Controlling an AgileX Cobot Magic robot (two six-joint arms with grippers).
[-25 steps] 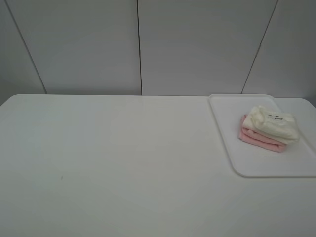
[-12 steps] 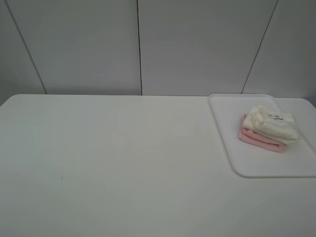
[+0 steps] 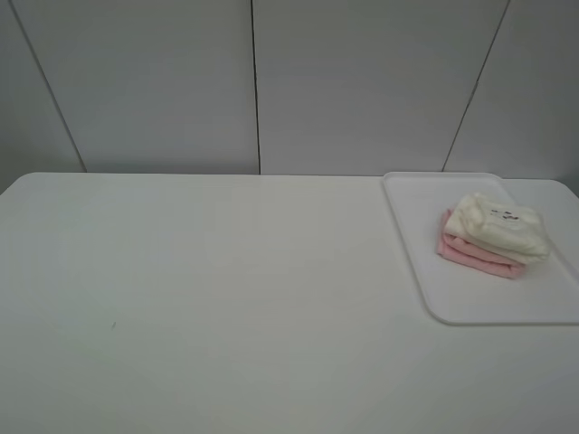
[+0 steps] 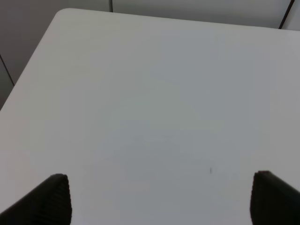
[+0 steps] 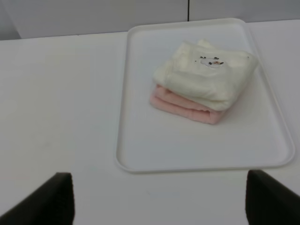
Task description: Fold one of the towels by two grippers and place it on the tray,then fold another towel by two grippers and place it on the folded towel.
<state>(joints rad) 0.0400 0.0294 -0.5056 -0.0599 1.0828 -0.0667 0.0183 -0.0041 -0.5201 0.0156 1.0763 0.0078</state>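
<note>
Towels first: seen from the high camera, the cream-white towel (image 3: 500,226) lies folded on top of the pink towel (image 3: 475,253), the two making one stack on the tray (image 3: 470,303), toward its far half, at the right end of the white surface (image 3: 226,289). The cream bundle sits a little askew, overhanging the pink one on the right. Neither arm shows in this view.

From the left wrist camera, the left gripper (image 4: 159,199) hangs over bare surface with its jaws spread wide and nothing between them; no towel or tray is in sight here.

From the right wrist camera, the right gripper (image 5: 159,199) also has its jaws wide apart and empty, well back from the tray (image 5: 136,154). The cream-white towel (image 5: 206,72) shows its dark mark facing up and covers most of the pink towel (image 5: 180,105), whose edge peeks out below.

Judging by this, both folds and both placements look done. What remains is to keep both arms clear of the tray, so that nothing brushes the stack and tips the skewed upper towel off.
</note>
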